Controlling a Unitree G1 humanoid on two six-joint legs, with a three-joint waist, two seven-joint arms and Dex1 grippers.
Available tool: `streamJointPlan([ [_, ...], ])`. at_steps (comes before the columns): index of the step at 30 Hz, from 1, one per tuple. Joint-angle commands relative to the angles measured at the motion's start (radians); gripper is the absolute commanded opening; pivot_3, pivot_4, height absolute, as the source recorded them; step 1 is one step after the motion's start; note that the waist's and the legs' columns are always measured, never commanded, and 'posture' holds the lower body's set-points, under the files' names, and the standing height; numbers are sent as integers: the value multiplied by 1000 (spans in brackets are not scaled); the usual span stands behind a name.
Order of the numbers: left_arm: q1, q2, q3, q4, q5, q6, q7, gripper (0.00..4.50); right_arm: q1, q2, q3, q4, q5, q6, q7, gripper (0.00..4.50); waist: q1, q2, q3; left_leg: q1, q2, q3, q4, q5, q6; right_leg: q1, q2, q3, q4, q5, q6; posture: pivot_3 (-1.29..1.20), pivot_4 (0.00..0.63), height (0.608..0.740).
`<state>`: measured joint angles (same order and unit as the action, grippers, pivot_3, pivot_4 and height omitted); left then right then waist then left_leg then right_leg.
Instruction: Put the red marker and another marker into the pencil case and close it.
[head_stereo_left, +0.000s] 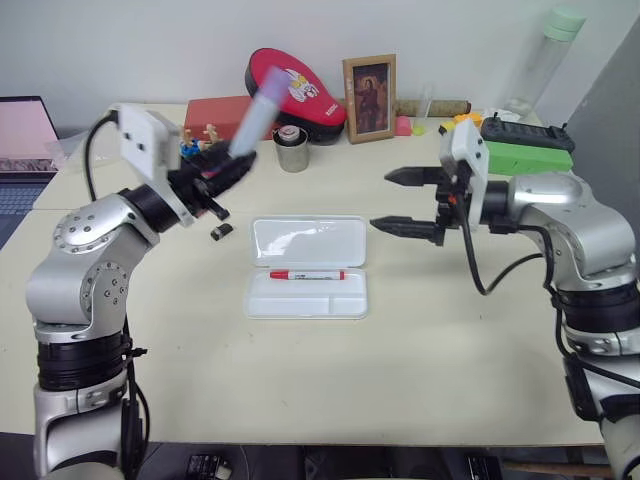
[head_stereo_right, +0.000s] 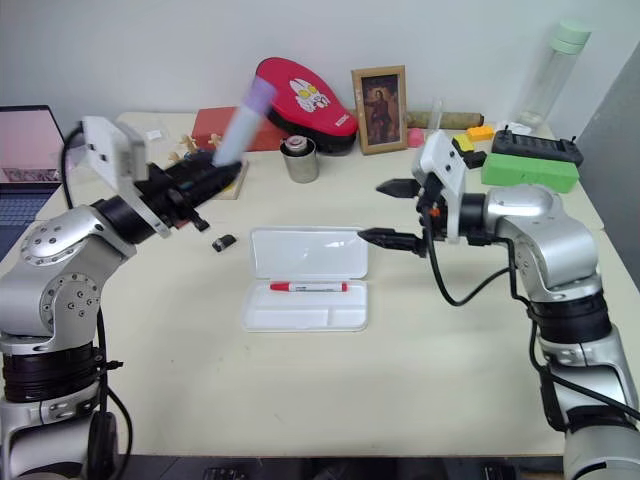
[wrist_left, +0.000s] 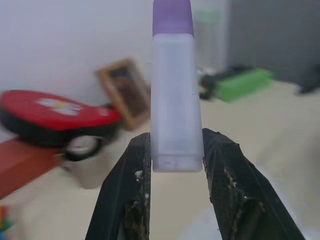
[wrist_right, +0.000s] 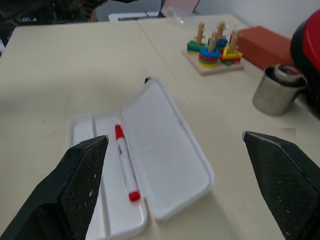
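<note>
Lilac highlighter (wrist_left: 172, 95) in left claw (head_stereo_left: 222, 170); right claw (head_stereo_left: 405, 202) wide (empty)

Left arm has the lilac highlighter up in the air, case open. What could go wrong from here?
The left gripper pinches only the tail of the lilac highlighter, so it may pivot or slip. The red marker already lies in the pencil case tray, so a drop could knock it out. The lid lies flat beside the open right gripper.
</note>
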<state>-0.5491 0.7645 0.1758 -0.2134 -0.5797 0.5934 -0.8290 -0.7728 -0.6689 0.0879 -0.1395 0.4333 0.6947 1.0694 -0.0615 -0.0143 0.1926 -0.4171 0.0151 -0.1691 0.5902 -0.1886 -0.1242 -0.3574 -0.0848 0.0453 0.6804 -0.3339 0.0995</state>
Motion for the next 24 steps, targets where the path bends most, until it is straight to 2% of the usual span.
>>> streamJointPlan([
  [1, 15, 133, -81, -27, -8, 11, -231, 1193, 28, -41, -43, -89, 47, 27, 10, 4500, -9, 1, 0, 0, 0, 0, 0, -1, 2, 0, 0, 1, 0, 0, 0, 0, 150, 740],
  [7, 115, 288, -203, -66, 41, -11, -440, 1193, 134, -71, -60, -227, 127, 106, -5, 4500, -21, 1, 1, 0, 0, 0, 0, -1, 3, 0, 0, 1, 0, 0, 0, 0, 150, 740],
  [12, 191, 356, -268, -41, 145, -83, -501, 1193, 187, -93, -44, -282, 133, 126, -17, 4500, -19, 1, 1, 0, 0, 0, 0, -2, 3, 0, 0, 1, 0, 0, 0, 0, 150, 740],
  [17, 198, 373, -316, 30, 262, -170, -515, 1193, 198, -93, -43, -303, 145, 135, -28, 4500, -18, 1, 1, 0, 0, 0, 0, -1, 3, 0, 0, 1, 1, 0, 0, 0, 150, 740],
  [24, 158, 355, -317, 86, 300, -206, -541, 1193, 203, -91, -24, -314, 148, 138, -49, 4500, -18, 1, 1, 0, 0, 0, 0, -2, 3, 0, 0, 0, 0, 0, 0, 0, 150, 740],
])
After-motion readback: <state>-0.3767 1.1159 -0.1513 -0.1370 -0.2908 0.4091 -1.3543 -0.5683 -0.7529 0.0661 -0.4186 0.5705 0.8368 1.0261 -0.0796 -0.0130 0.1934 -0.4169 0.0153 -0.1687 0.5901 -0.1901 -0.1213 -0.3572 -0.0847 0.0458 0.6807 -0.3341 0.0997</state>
